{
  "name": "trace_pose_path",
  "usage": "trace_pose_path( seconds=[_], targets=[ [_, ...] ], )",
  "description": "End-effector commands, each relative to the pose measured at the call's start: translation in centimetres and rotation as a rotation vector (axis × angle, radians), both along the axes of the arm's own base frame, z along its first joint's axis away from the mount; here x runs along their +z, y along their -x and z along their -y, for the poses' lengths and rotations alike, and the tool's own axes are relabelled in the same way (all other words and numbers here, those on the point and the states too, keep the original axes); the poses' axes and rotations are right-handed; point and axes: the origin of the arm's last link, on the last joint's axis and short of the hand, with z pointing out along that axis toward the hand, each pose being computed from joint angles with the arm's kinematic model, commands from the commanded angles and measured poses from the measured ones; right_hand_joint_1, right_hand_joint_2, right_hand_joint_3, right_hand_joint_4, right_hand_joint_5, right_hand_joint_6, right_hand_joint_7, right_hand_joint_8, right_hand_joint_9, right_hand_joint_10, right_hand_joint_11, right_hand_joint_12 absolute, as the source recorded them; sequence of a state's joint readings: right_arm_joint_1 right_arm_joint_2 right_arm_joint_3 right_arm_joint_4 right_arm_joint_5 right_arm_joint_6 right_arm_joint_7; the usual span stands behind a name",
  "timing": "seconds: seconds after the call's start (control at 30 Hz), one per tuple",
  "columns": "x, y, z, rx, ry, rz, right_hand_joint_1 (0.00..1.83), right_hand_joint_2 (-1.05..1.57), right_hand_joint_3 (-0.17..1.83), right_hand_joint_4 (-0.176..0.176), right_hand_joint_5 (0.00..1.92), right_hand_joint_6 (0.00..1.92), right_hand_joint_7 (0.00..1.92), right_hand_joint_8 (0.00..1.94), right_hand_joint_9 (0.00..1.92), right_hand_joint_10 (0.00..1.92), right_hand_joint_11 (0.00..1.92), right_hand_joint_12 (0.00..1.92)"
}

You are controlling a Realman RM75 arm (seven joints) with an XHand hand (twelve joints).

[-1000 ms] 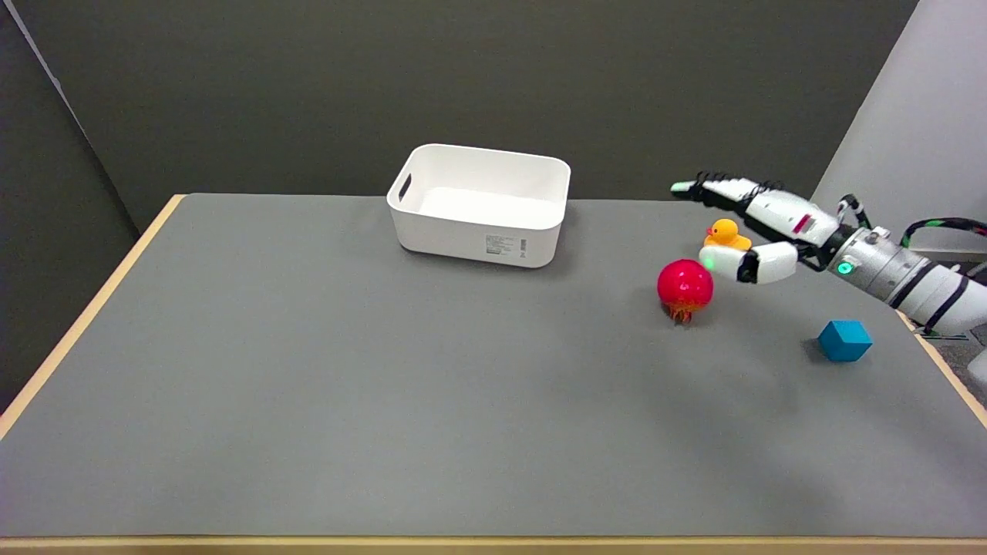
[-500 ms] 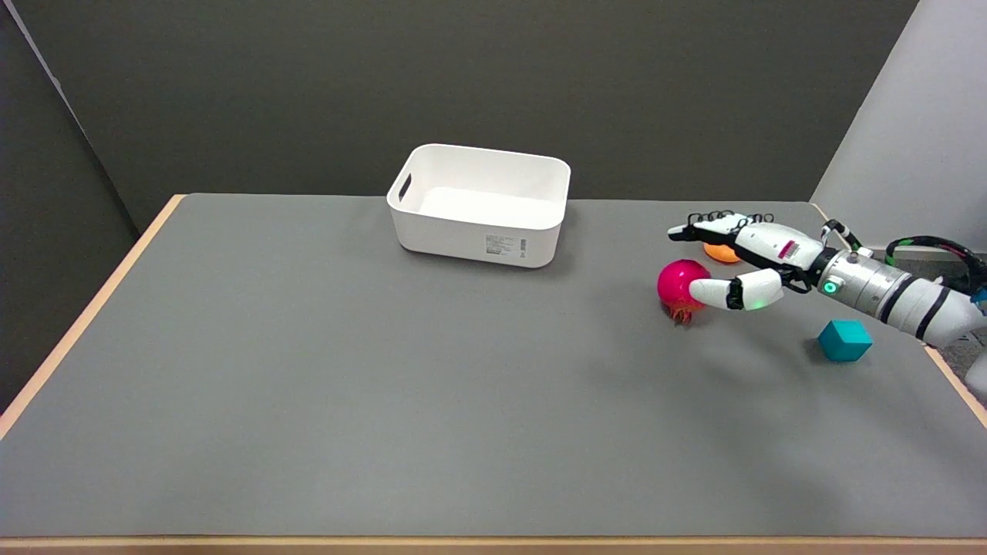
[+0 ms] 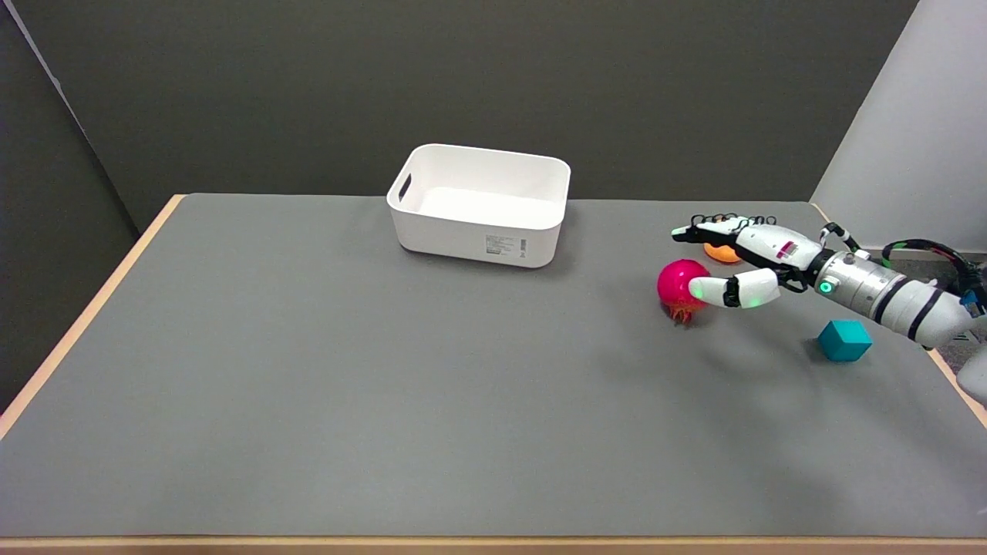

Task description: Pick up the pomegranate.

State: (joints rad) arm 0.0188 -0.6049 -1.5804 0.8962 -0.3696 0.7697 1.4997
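the pomegranate (image 3: 680, 285) sits on the grey counter (image 3: 385, 370), right of the white bin (image 3: 480, 204). the right hand (image 3: 744, 258) is in the reach step, fingers (image 3: 721, 291) spread apart around the fruit's right side, holding nothing, thumb at or just beside it. next they likely need to close round it before any lift, sparing the orange toy (image 3: 721, 251) behind.

Even, soft overhead light, faint diffuse shadows on the table (image 3: 308, 370), sharp focus throughout.
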Motion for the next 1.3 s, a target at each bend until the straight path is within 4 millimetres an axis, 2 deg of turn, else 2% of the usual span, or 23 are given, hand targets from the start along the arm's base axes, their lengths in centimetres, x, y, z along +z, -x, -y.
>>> trace_pose_path(
  seconds=[0.03, 0.47, 0.73, 0.87, 1.0, 1.13, 1.2, 1.23, 1.3],
  targets=[
    [-0.8, 1.1, 2.1, -0.020, 0.002, 0.023, 0.21, 0.57, 0.87, 0.054, 0.18, 0.38, 0.27, 0.31, 0.16, 0.60, 0.05, 1.17],
    [-0.1, 4.1, 1.3, -0.103, 0.048, 0.039, 0.29, 0.58, 0.88, 0.058, 0.19, 0.39, 0.28, 0.31, 0.17, 0.61, 0.07, 1.19],
    [-0.1, 4.1, 1.3, -0.096, 0.048, 0.038, 0.56, 0.61, 0.93, 0.065, 0.20, 0.40, 0.30, 0.32, 0.20, 0.64, 0.11, 1.23],
    [-0.1, 4.0, 1.4, -0.092, 0.048, 0.040, 0.76, 0.63, 0.97, 0.068, 0.22, 0.43, 0.34, 0.35, 0.27, 0.72, 0.17, 1.29],
    [-0.2, 4.0, 1.5, -0.089, 0.051, 0.044, 0.92, 0.68, 0.98, 0.080, 0.28, 0.55, 0.42, 0.45, 0.39, 0.86, 0.24, 1.36],
    [-0.2, 4.0, 1.5, -0.083, 0.054, 0.050, 0.93, 0.77, 0.93, 0.106, 0.37, 0.89, 0.57, 0.70, 0.54, 1.06, 0.31, 1.41],
    [-0.2, 3.7, 1.7, -0.066, 0.057, 0.060, 0.93, 0.79, 0.90, 0.112, 0.40, 1.00, 0.61, 0.79, 0.58, 1.13, 0.33, 1.42],
    [-0.1, 3.5, 1.7, -0.057, 0.059, 0.065, 0.95, 0.84, 0.82, 0.097, 0.42, 1.10, 0.64, 0.88, 0.60, 1.16, 0.34, 1.43],
    [-0.1, 2.8, 1.9, -0.021, 0.057, 0.084, 1.11, 1.20, 0.20, -0.032, 0.53, 1.63, 0.76, 1.32, 0.67, 1.26, 0.37, 1.48]
  ],
)
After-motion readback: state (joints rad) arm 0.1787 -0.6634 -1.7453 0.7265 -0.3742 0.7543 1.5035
